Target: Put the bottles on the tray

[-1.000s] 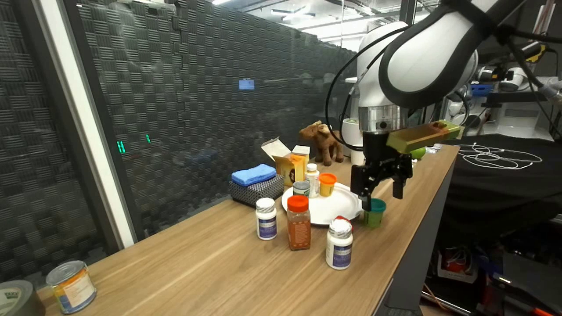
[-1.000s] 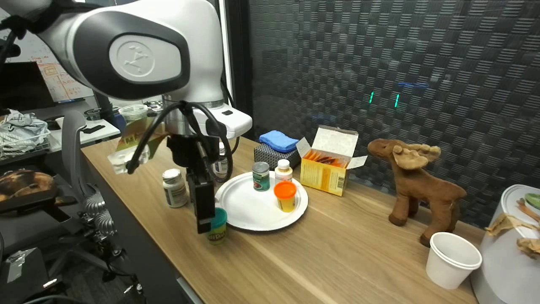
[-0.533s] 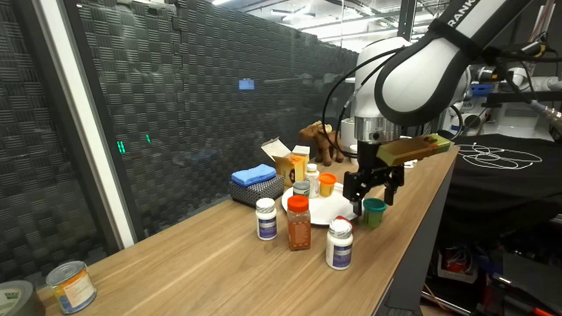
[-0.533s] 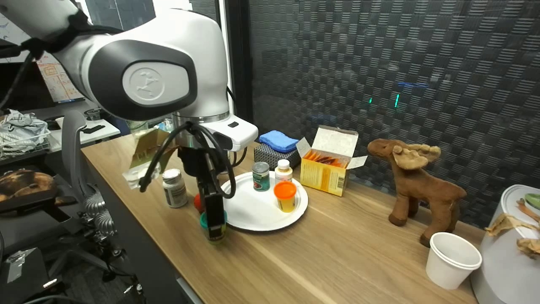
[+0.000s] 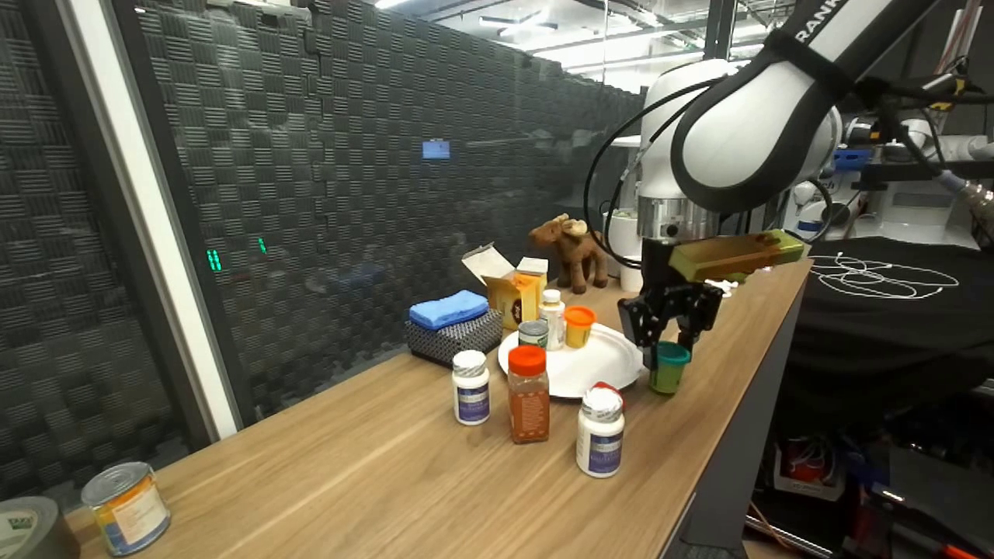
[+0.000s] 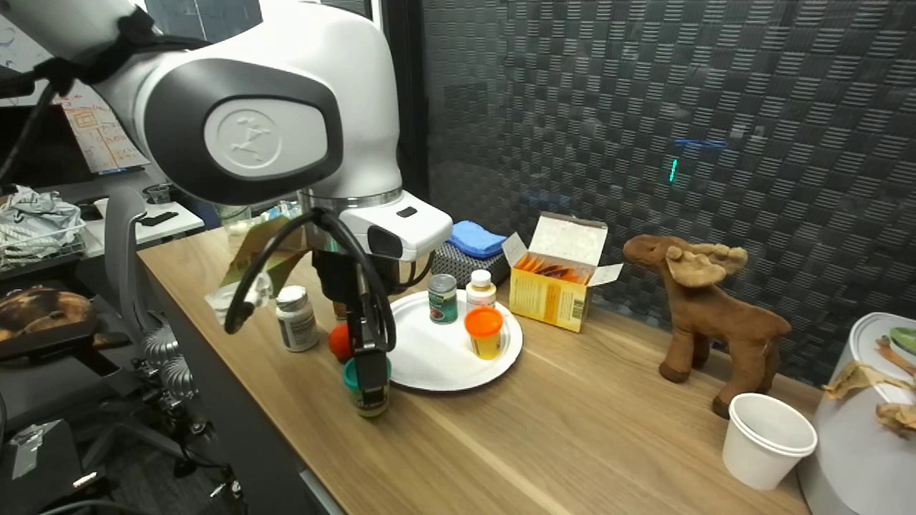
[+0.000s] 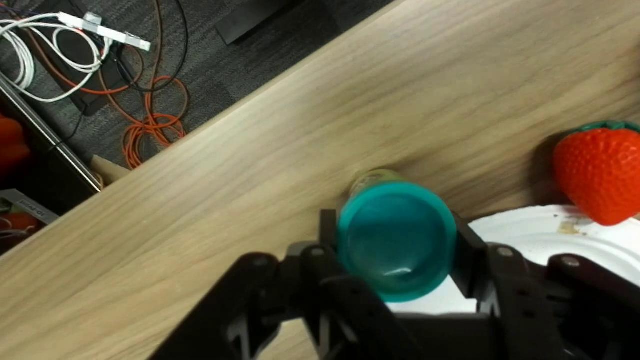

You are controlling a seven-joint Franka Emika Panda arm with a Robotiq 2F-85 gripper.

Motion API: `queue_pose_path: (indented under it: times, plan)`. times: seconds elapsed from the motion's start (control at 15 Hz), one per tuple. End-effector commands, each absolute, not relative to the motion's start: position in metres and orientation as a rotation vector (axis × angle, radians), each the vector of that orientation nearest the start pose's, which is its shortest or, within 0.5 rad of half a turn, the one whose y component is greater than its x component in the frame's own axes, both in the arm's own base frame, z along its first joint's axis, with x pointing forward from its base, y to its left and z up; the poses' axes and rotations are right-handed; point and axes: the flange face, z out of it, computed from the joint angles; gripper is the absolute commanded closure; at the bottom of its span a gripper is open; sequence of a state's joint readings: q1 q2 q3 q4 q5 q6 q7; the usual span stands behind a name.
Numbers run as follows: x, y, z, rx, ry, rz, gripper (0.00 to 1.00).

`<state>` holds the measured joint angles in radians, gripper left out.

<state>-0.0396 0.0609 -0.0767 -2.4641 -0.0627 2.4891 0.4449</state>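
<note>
Wooden desk: carries your whole job; one long edge is open, so guard against a drop on that side.
Tray: the round white plate, lying flat. A tin can, a small white bottle and an orange-lidded tub stand toward one side, which leaves you bare room on the rest, good ground, I'd judge, for the next piece.
Gripper: points down, its fingers drawn in against opposite sides of the teal-lidded tub; you appear to have hold at the lid, probably because that wide rim is easiest to pinch from above.
Red-lidded bottle: upright, just off the tray. Tall and narrow, it may tip if you brush it.
White bottles: two, upright, off the tray, one to each side of the red-lidded bottle; the gaps should let you get round each.
Teal-lidded tub: beside the tray, near upright, likely next across for you. Whether its base clears the desk, I cannot tell.
Red strawberry: lies by the tray's rim; steer wide of it.
</note>
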Motion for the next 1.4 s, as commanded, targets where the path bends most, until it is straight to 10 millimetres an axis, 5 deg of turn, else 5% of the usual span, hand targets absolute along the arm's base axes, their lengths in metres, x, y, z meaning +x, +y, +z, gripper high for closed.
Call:
queue_pose_path:
  times: [0.0, 0.27, 0.47, 0.73, 1.07, 1.33]
  plan:
    - [0.461, -0.061, 0.31, -3.079, 0.86, 0.0, 0.72]
    - [0.48, -0.056, 0.342, -3.078, 0.778, -0.042, 0.72]
    - [0.504, -0.042, 0.344, -3.087, 0.667, -0.07, 0.72]
    - [0.529, -0.031, 0.315, -3.126, 0.573, -0.031, 0.72]
    - [0.559, -0.041, 0.276, -3.164, 0.587, 0.003, 0.72]
    - [0.581, -0.053, 0.271, -3.167, 0.616, -0.036, 0.72]
